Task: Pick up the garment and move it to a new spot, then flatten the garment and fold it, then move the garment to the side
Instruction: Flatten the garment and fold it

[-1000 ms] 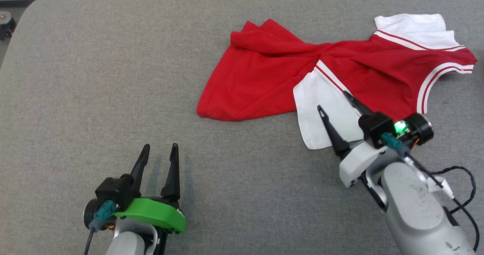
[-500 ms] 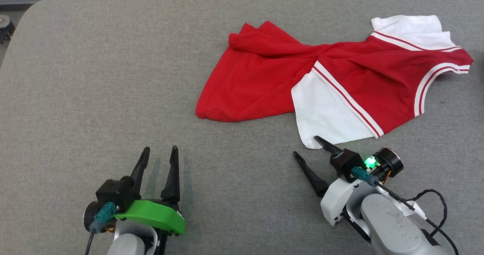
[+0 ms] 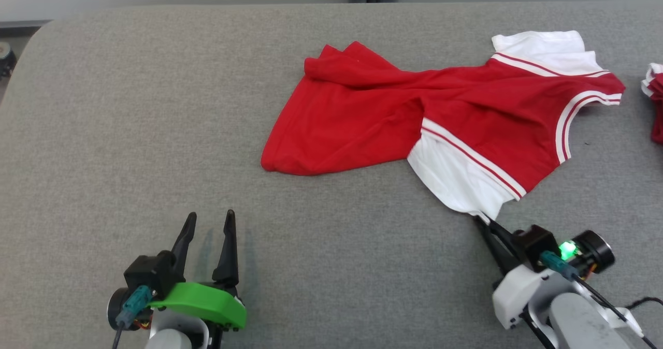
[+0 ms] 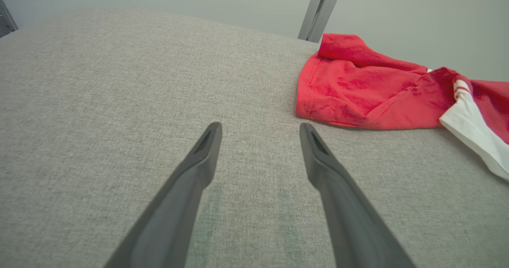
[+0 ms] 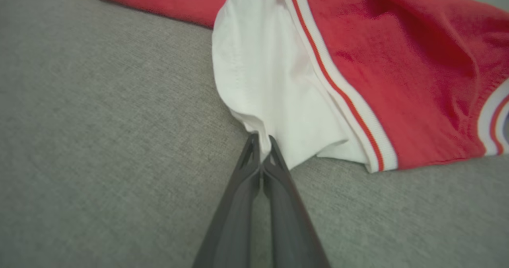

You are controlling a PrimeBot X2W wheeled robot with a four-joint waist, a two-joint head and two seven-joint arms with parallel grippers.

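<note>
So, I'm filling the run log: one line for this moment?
step: pick up | right gripper: shut on sleeve | left gripper: open, empty | garment: twisted on table

1. The table has a grey woven cover, its far-left corner rounded;
2. the garment, red with white sleeves and striped trim, lies rumpled right of centre;
3. a red-and-white cloth lies at the right edge.
</note>
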